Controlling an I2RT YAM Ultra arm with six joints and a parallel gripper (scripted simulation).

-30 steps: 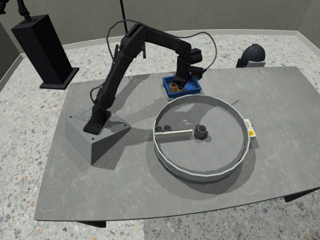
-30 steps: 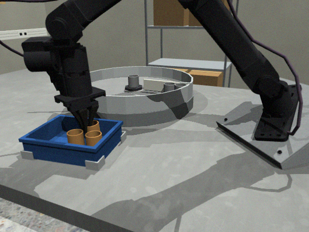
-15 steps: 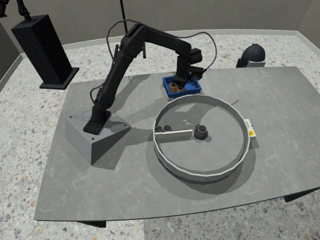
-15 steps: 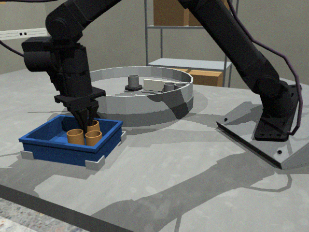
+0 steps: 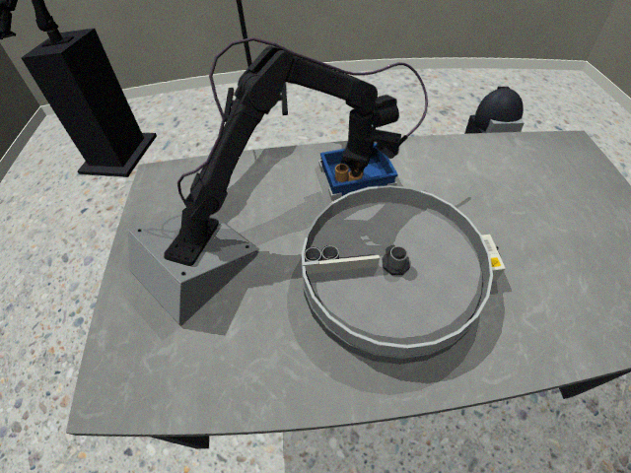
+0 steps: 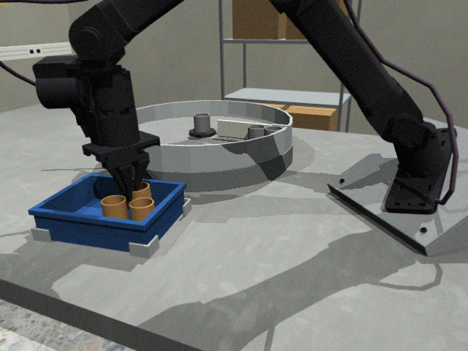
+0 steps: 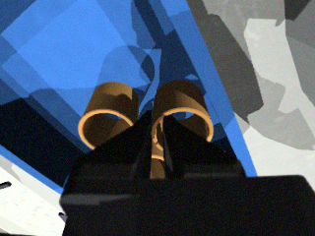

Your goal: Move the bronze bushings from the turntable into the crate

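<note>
Near the bench's (image 5: 203, 386) (image 6: 227, 272) (image 7: 276, 44) long edge, guides (image 6: 141, 248) braced the crate (image 5: 383, 178) (image 6: 88, 234) (image 7: 217, 84); the gripper (image 5: 355, 170) (image 6: 130, 197) (image 7: 157, 118) stood narrow, its hold on bushings (image 5: 341, 173) (image 6: 114, 209) (image 7: 110, 95) unclear.

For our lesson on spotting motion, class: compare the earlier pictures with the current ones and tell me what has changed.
Nothing has visibly changed. The gripper is down among the bronze bushings in the crate, as before. The steel bushings remain on the turntable.
</note>
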